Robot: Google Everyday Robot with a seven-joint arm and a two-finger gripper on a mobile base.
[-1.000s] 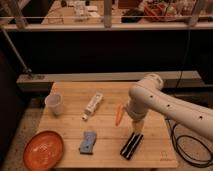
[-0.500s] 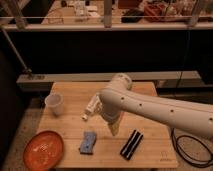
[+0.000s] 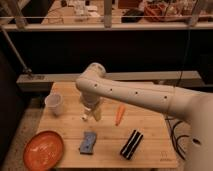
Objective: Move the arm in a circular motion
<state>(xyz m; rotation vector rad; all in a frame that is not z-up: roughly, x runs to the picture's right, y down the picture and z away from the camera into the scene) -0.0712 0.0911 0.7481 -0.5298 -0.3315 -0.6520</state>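
Reaching in from the right edge of the frame, the arm [image 3: 145, 95] crosses the middle of your view as a thick white tube dotted with small dark holes. Its rounded elbow sits just left of centre, above the wooden table [image 3: 150, 150]. From there it turns downward to the gripper [image 3: 91, 114], which hangs over the table's upper middle; you cannot tell how its end stands.

Around it you see a white cup [image 3: 55, 104] at the left of the table, a carrot [image 3: 119, 114] just right of the gripper, a blue sponge [image 3: 88, 142] below it, and a black object [image 3: 132, 144] lying lower right. An orange plate [image 3: 43, 150] sits at the lower left corner. Cables [image 3: 176, 132] trail off the table's right side.
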